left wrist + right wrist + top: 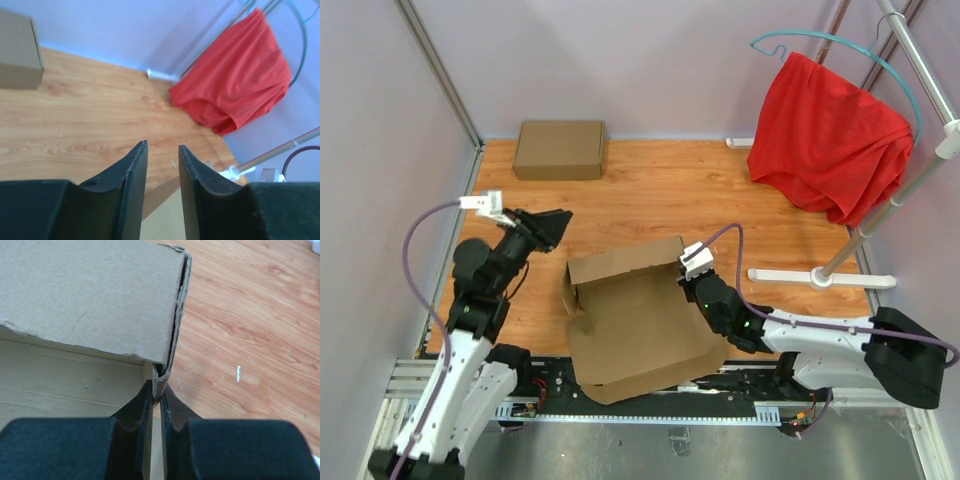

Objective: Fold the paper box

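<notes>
Two cardboard boxes share the wooden counter. The paper box lies half formed between the two sets of jaws, its near flap reaching over the counter's near edge. Its floor is open to view, one long wall stands along the far side, and a shorter wall is raised on the side facing the left jaws. The right jaws are pinching the far wall's end at the corner, pressed together on the corrugated edge, with bare counter to their right. The left jaws are spread with nothing between them, held above the counter just beside the paper box's left corner, a strip of cardboard showing below them. Well beyond the left jaws lies the second box, flat and closed, so what it holds cannot be told. Beyond and to the right of the right jaws one red cloth hangs on one teal hanger from a metal rack, whose white foot rests on the counter close to the right of those jaws
</notes>
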Controlling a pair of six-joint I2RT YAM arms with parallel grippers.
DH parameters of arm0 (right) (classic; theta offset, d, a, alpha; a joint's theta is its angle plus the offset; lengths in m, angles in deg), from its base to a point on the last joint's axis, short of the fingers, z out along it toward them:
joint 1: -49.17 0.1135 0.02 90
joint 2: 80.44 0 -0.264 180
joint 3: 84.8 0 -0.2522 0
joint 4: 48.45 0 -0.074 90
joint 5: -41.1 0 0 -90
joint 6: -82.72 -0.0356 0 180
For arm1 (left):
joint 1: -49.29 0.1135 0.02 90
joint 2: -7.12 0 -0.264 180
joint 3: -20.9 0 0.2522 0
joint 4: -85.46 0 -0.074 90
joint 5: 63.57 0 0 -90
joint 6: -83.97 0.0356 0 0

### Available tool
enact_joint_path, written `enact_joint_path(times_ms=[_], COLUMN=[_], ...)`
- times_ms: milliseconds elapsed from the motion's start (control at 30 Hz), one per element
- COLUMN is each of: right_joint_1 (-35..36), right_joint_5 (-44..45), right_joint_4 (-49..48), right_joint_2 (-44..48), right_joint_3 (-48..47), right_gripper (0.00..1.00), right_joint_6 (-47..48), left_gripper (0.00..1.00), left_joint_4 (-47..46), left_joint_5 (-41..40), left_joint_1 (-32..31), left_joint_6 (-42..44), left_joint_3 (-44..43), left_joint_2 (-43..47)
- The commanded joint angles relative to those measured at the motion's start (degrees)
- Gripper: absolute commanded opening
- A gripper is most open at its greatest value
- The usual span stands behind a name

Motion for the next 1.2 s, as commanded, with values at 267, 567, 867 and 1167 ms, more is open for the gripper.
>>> enact_joint_path(times_ms=[267,567,867,1167], right_joint_1=[-7.1,-8.5,-8.6,-8.6], right_joint_5=[-9.6,-14.2,-16.9,-16.9], right_joint_4=[-13.7,-8.1,-3.6,-5.0], right_joint_2=[-15.3,-17.7,-18.6,-22.0], right_joint_3=[-4.1,-9.5,-12.9,-15.0], right_gripper=[0.04,0.05,0.06,0.08], right_joint_6=[2.2,4.3,4.4,3.9], left_gripper=[0.28,0.28,0.23,0.2], left_joint_4=[-9.1,-11.0,-10.1,-7.5], left_joint_5=[8.7,12.5,15.1,9.7], left_joint_1=[-4.6,-6.7,-9.5,-12.6], left_joint_6=[5.7,6.7,7.8,10.0], left_joint_3=[-1.7,-0.4,1.2,2.5], left_joint_2=[-19.4,-16.9,-22.2,-24.6])
